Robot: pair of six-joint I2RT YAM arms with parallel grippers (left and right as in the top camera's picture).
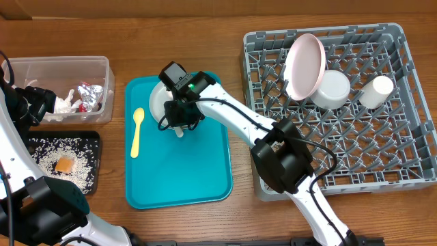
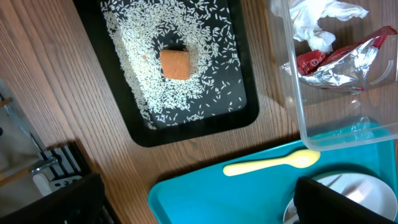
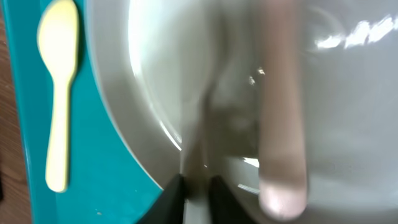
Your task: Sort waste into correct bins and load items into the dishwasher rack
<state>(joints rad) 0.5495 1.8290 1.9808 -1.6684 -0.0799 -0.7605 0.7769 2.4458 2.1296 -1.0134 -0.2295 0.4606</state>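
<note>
My right gripper (image 1: 179,124) (image 3: 198,186) is shut on a thin pale cutlery piece (image 3: 194,140) over the grey-green plate (image 1: 158,100) (image 3: 155,93) on the teal tray. A pinkish cutlery piece (image 3: 283,124) lies on that plate. A pale yellow spoon (image 1: 137,130) (image 3: 59,93) (image 2: 273,163) lies on the tray to the plate's left. My left gripper (image 1: 35,102) (image 2: 199,211) is open and empty, high beside the clear tub (image 1: 102,68) (image 2: 292,93), which holds a white napkin (image 2: 317,22) and foil wrappers (image 2: 342,62). The black tray (image 1: 92,147) (image 2: 242,109) holds rice (image 2: 205,37) and an orange cube (image 1: 65,165) (image 2: 175,64).
The grey dishwasher rack (image 1: 410,137) at the right holds the pink plate (image 1: 304,65) on edge, the white bowl (image 1: 332,89) and the small white cup (image 1: 377,90). The teal tray (image 1: 184,171) (image 2: 217,199) has bare room in its lower half.
</note>
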